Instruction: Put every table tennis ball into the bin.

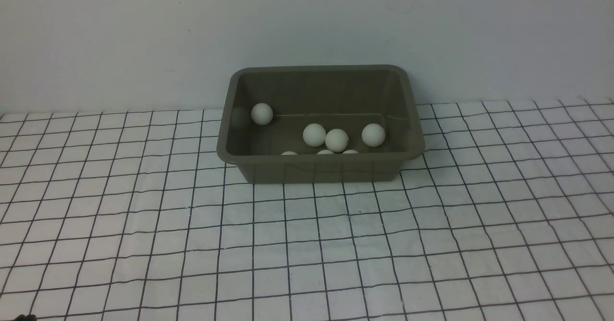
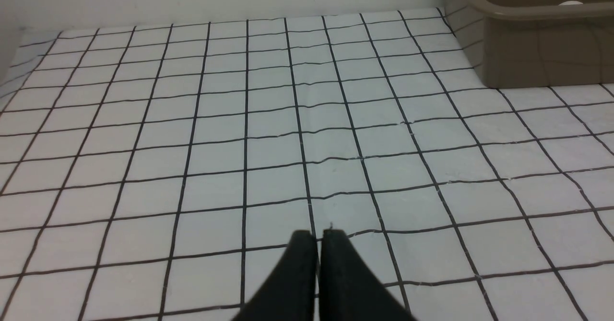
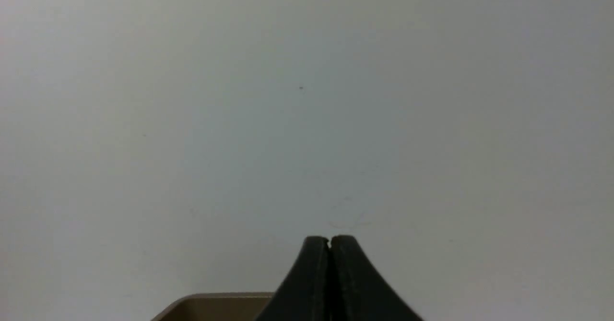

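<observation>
The olive-grey bin [image 1: 316, 167] stands at the back middle of the checked cloth. Several white table tennis balls lie inside it: one by the left wall [image 1: 262, 113], a group near the middle [image 1: 336, 139], and others half hidden behind the near wall [image 1: 289, 153]. In the front view neither gripper shows. The left wrist view has my left gripper [image 2: 316, 234] shut and empty, low over the cloth, with the bin's corner [image 2: 537, 47] ahead. In the right wrist view my right gripper [image 3: 329, 238] is shut and empty, facing the wall above the bin's rim [image 3: 216, 299].
A white cloth with a black grid [image 1: 307, 244] covers the table. A plain pale wall [image 1: 307, 23] rises right behind the bin.
</observation>
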{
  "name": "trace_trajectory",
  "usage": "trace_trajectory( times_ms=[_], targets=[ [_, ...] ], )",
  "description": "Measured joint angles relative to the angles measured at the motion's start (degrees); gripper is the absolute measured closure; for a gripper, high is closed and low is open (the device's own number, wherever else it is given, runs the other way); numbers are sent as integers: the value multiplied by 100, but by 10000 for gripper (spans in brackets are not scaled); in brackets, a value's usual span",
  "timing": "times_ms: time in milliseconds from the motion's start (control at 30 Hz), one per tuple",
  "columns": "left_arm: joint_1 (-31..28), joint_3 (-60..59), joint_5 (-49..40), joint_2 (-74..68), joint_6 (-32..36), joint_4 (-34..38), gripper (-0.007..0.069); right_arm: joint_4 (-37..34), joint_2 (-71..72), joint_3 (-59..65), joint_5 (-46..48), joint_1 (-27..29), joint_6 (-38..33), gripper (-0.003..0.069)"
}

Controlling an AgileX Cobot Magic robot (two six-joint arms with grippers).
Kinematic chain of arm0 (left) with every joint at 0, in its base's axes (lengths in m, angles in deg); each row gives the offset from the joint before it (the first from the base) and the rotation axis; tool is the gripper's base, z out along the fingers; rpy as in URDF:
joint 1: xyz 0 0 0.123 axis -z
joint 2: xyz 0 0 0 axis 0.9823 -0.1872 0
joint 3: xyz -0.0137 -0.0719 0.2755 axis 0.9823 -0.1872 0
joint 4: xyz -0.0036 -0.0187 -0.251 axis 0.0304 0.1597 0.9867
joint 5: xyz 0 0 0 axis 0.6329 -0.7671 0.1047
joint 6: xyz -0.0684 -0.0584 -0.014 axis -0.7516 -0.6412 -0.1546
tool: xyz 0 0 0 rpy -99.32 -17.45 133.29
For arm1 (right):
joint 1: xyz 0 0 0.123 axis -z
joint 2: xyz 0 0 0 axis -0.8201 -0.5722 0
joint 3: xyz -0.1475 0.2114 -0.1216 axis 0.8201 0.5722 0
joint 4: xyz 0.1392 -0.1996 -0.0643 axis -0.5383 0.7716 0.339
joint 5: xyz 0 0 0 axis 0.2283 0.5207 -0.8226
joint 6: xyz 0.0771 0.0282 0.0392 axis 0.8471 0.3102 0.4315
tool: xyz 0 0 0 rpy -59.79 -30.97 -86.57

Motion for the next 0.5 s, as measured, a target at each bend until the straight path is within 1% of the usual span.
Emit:
trace_trajectory(
  times_ms=[33,100,167,200,300,500],
  targets=[
    [0,0,0,0,0,0,629,20,0,141,-126,201,49,676],
    [0,0,0,0,0,0,629,40,-4,302,-236,425,96,676],
    [0,0,0,0,0,0,629,58,-4,518,-341,901,187,676],
    [0,0,0,0,0,0,629,58,-4,518,-347,901,187,676],
    [0,0,0,0,0,0,629,71,-4,636,-357,1253,245,676],
    [0,0,0,0,0,0,629,85,-36,650,-404,1301,247,676]
  ],
)
